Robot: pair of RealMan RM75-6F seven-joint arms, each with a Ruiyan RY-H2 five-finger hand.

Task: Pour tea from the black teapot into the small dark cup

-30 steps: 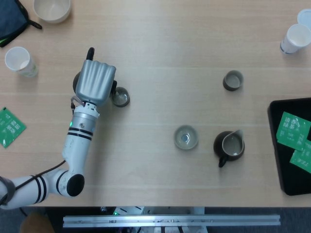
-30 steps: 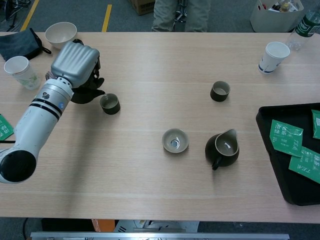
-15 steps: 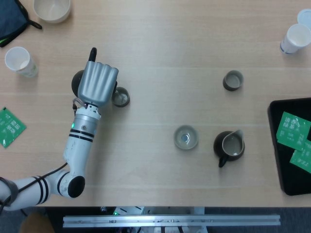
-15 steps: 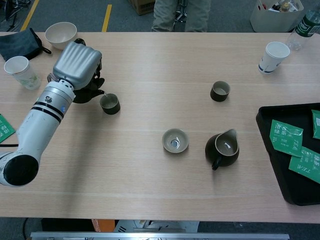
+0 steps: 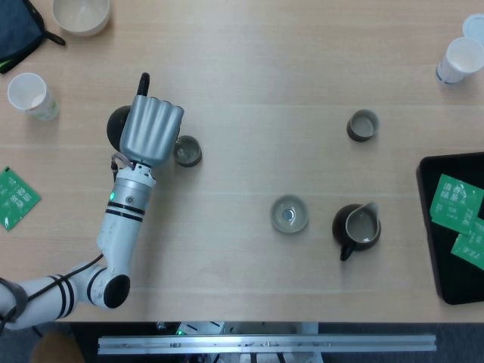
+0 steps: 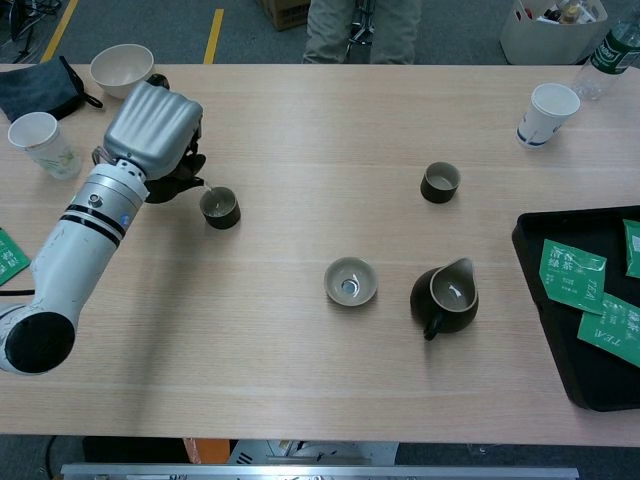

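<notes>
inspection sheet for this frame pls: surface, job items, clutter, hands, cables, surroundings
Surface: light wood table, no spills seen.
Job's things: black teapot in left hand, spout at small dark cup.
Clutter: pitcher, pale cup, second dark cup, paper cups, bowl, black tray with green tea packets.
Hands: left grips teapot; right not in view.
Cables: black one along left arm.
Surroundings: person's legs beyond table.

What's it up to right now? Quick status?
Left hand holds the teapot, spout over the cup. Right hand out of view. Nothing in the way.
</notes>
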